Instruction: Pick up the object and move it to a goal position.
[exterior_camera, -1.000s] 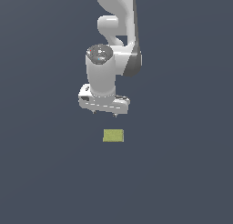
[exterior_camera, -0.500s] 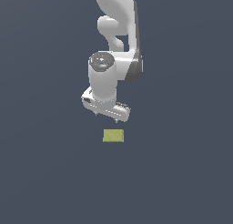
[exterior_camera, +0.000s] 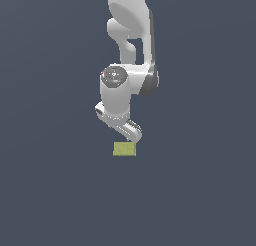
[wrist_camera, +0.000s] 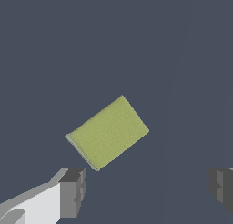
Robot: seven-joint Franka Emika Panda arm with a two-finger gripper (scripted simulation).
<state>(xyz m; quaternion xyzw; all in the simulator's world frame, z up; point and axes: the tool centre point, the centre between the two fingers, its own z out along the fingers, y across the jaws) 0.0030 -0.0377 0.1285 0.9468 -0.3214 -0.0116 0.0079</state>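
In the exterior view, the white Franka arm (exterior_camera: pixel 131 35) came down from the top of the frame over a plain dark grey floor (exterior_camera: pixel 50 180). Its wrist pointed downward, and the gripper (exterior_camera: pixel 131 138) hung at a slant just above the olive block (exterior_camera: pixel 124 149). The block was a small, flat, yellow-green rectangle lying flat on the floor, plain and unmarked. From this camera the lower end of the gripper overlapped the block's upper edge towards the exterior view's right; whether it touched the block could not be told from here, and the fingers themselves were too small to make out.

The wrist view was clearer. The gripper (wrist_camera: pixel 148 191) stood wide apart, with one dark grey fingertip (wrist_camera: pixel 73 191) on a white finger body and the other dark fingertip (wrist_camera: pixel 221 189) cut by the frame edge. Bare floor (wrist_camera: pixel 150 45) showed across the gap between them, and nothing was held. The olive block (wrist_camera: pixel 108 132) lay turned at an angle to the line between the fingertips. It sat near the first fingertip, apart from it, and well apart from the second. It was not between the pads, and its top face was fully visible and uncovered.
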